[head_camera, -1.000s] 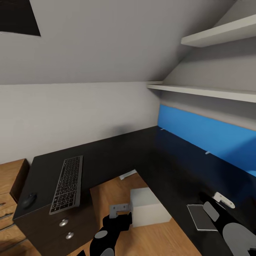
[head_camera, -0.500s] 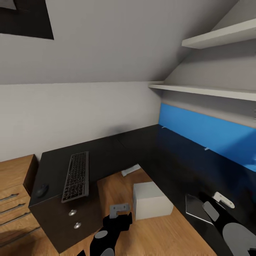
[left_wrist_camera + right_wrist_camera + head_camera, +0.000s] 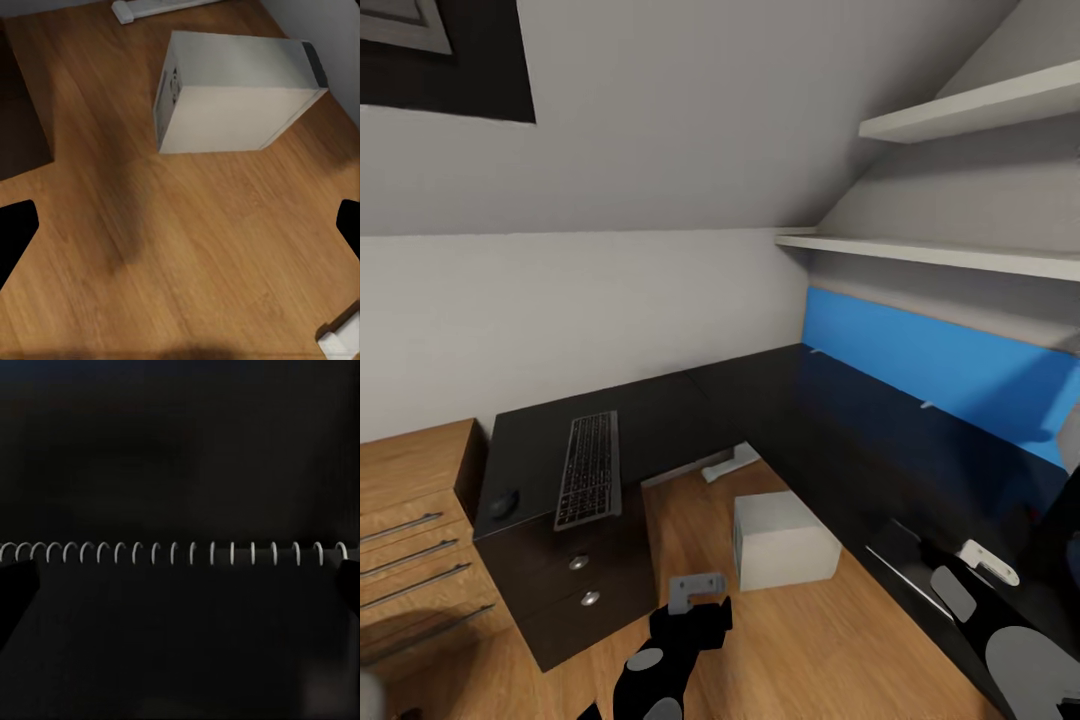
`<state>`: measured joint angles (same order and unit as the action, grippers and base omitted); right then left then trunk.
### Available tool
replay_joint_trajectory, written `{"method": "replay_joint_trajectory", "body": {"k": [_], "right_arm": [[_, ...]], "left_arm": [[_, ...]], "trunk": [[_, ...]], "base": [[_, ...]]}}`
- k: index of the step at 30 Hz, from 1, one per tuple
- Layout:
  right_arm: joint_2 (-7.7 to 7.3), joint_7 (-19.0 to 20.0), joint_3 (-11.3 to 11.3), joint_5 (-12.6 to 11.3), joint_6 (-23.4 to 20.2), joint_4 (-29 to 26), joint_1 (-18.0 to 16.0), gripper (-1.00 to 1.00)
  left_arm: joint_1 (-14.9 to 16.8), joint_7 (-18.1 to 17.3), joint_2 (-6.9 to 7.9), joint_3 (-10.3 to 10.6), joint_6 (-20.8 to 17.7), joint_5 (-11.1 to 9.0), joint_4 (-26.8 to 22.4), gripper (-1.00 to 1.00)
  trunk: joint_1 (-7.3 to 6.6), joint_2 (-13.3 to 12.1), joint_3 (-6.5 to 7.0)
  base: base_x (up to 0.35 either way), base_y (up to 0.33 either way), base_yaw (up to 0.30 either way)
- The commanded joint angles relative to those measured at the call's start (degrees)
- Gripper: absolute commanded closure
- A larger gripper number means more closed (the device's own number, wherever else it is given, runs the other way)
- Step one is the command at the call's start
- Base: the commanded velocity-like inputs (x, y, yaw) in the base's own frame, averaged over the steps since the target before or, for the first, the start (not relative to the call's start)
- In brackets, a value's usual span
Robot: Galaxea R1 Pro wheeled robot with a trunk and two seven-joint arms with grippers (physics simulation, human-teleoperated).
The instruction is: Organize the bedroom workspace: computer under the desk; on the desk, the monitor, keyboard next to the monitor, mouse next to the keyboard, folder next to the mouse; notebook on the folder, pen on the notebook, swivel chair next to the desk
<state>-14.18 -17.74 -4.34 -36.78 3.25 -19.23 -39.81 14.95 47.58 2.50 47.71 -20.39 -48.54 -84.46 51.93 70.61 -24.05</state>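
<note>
1. Head view: the desk (image 3: 780, 420) is seen as an L with a glossy black top, one wing along the pale wall and the other under the blue back panel (image 3: 950, 375) and two white shelves (image 3: 960, 255).
2. The keyboard (image 3: 590, 482) is laid flat on the left wing, well beyond the left gripper (image 3: 695, 592); the mouse (image 3: 505, 502) is set just beside it, near the wing's outer edge.
3. The computer (image 3: 782, 538) is stood on the wood floor (image 3: 830, 640) in the crook of the L, just ahead of the left fingers, with bare boards left between them.
4. In the left wrist view the computer (image 3: 236, 94) is framed between the dark fingertips (image 3: 15, 240), which are held wide apart with nothing between them.
5. The right gripper (image 3: 985, 562) is held over the right wing's front edge.
6. In the right wrist view a notebook (image 3: 180, 637) is seen by its wire spiral (image 3: 172, 553), stretched between the fingertips (image 3: 15, 585), which are spread to either side.
</note>
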Motion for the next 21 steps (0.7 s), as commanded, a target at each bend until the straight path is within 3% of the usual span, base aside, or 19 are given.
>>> {"method": "replay_joint_trajectory", "body": {"k": [1, 21], "right_arm": [[0.0, -0.2, -0.2, -1.0, 0.4, 2.9, 0.0, -1.0], [0.1, -0.2, -0.1, -0.8, 0.7, 2.8, 0.0, -1.0]], "left_arm": [[0.1, 0.4, 0.04, 0.1, -0.2, -0.2, -0.1, -1.0], [0.1, 0.4, 0.03, 0.1, -0.2, -0.2, -0.1, -1.0]], "trunk": [[-0.01, 0.0, -0.07], [-0.01, 0.0, -0.07]], "base": [[-0.109, 0.0, 0.0], [-0.045, 0.0, 0.0]]}}
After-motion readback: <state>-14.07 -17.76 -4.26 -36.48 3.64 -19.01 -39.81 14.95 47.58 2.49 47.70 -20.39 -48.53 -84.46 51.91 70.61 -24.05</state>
